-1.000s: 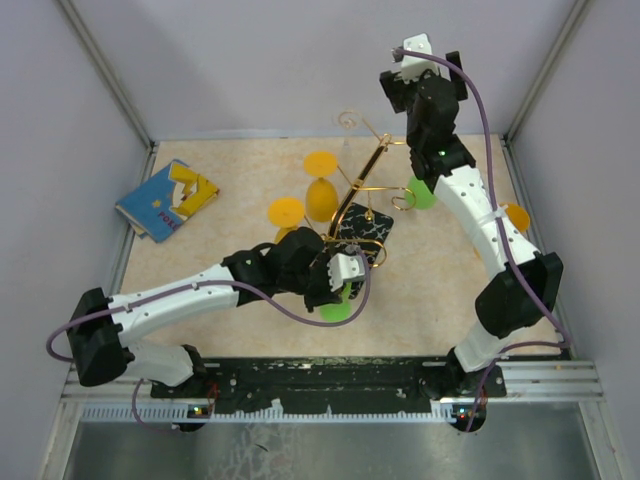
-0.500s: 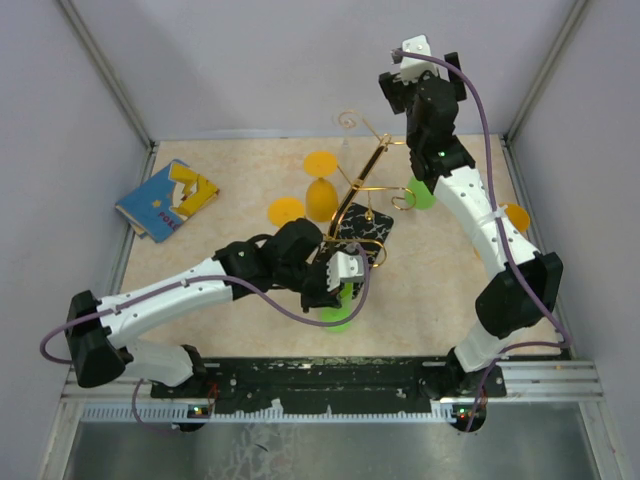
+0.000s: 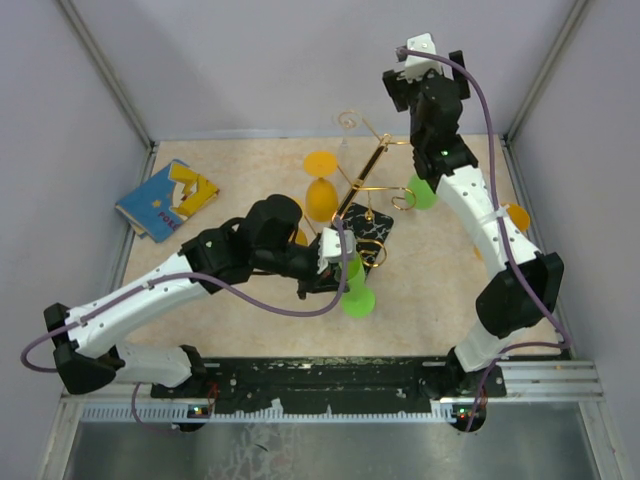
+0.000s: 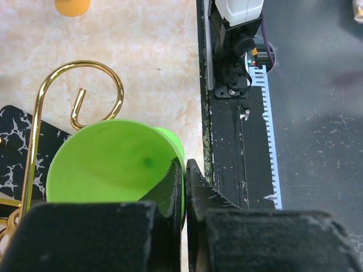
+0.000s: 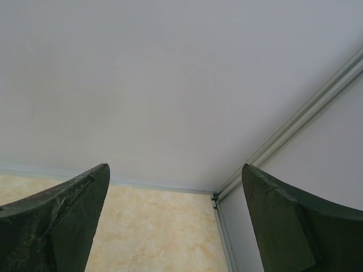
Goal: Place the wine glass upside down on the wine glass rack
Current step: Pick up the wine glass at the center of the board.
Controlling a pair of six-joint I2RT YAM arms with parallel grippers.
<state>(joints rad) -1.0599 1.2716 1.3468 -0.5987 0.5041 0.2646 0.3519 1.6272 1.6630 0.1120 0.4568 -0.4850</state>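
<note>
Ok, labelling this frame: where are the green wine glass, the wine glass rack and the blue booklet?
green wine glass (image 3: 358,302), top view, its round disc.
wine glass rack (image 3: 374,224), top view, its black marbled base.
blue booklet (image 3: 165,200), top view, cover's middle.

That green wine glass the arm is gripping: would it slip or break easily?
The green wine glass looks like solid-coloured plastic, so probably light and unlikely to shatter. Its surface seems smooth, and the left fingers pinch only the edge of the wide round part, so it might swivel or slip.
</note>
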